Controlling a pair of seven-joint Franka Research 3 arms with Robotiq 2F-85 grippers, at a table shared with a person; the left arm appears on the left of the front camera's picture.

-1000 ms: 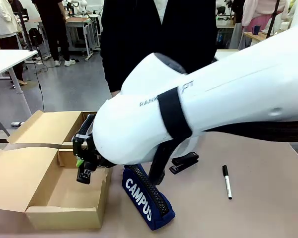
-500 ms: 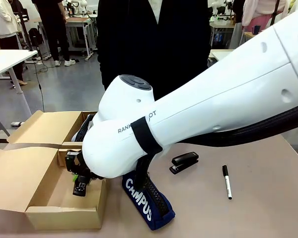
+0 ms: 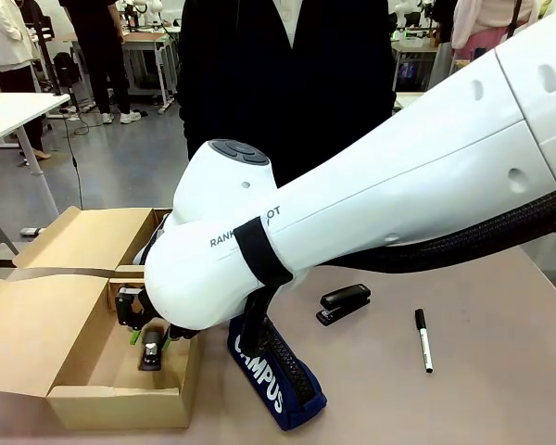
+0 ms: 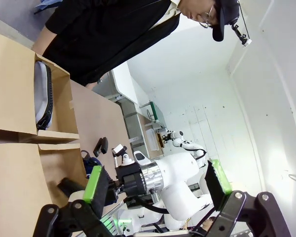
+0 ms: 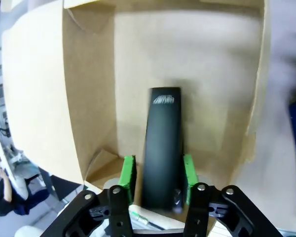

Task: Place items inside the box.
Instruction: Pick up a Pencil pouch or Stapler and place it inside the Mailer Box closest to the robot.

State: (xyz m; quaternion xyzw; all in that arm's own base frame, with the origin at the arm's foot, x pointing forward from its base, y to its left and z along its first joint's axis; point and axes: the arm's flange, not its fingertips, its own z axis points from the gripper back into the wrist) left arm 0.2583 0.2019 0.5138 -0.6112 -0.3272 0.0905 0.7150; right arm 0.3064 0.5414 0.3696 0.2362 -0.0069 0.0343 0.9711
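Note:
The box stands open at the table's front left, its lid flap folded out to the left. My right arm reaches across into it. My right gripper is low inside, open, its green pads either side of a black stapler that it is just letting go. The right wrist view shows that stapler lengthwise between the pads of my right gripper, above the bare floor of the box. The navy CAMPUS pencil case lies beside the box. My left gripper is open and holds nothing.
A second black stapler and a black marker lie on the table to the right. Behind the box stands another cardboard box, with a grey-black pencil case in it. A person in black stands at the far side.
My right gripper has come down into the box with the stapler and has opened. The stapler is just leaving the pads.

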